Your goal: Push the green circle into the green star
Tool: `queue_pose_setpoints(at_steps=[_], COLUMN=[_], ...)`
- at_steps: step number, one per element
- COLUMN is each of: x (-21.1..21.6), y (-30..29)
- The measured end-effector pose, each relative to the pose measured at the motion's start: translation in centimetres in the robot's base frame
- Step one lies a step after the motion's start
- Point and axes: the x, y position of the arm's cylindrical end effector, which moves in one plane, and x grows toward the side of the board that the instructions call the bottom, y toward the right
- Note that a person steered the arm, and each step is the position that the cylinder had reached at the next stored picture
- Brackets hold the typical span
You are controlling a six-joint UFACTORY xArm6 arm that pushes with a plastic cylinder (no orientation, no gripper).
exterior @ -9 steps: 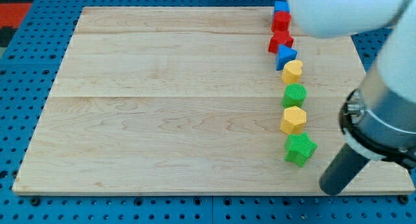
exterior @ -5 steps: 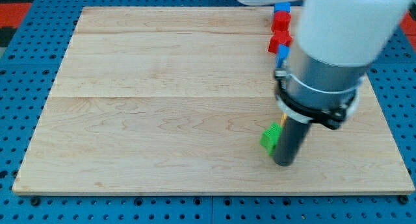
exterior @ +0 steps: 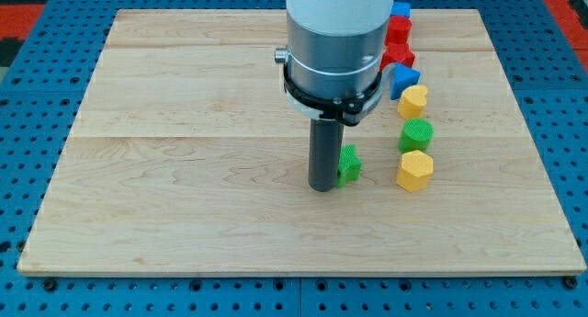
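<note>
Wooden board (exterior: 184, 170), on a blue pegboard (exterior: 28, 96).

Tool: a dark rod, no pincer fitted, so no open or closed state applies. Its tip (exterior: 322, 187) rests on the board touching the left side of the green star (exterior: 349, 164), which the rod partly hides.

Green circle (exterior: 416, 134): to the star's right, apart from it, in a column between two yellow blocks (exterior: 413, 101) (exterior: 414, 170).

Above these: blue block (exterior: 403, 78), red blocks (exterior: 398, 41), another blue block (exterior: 400, 8) at the top edge.

Single camera, elevated, looking obliquely down from desk (exterior: 184, 170) near edge; whole desk framed, moderately close; arm's upper part cropped at view's top.
</note>
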Motion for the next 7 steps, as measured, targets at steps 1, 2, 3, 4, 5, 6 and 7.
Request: queue_pose_setpoints(at_steps=[1, 2, 3, 4, 5, 6, 7], x=[4.2, -0.4, -6.5, -8.1, -9.2, -10.6, -12.9], y=[4.6, 12.8, 17.7, 17.7, 14.7, 10.7, 10.1])
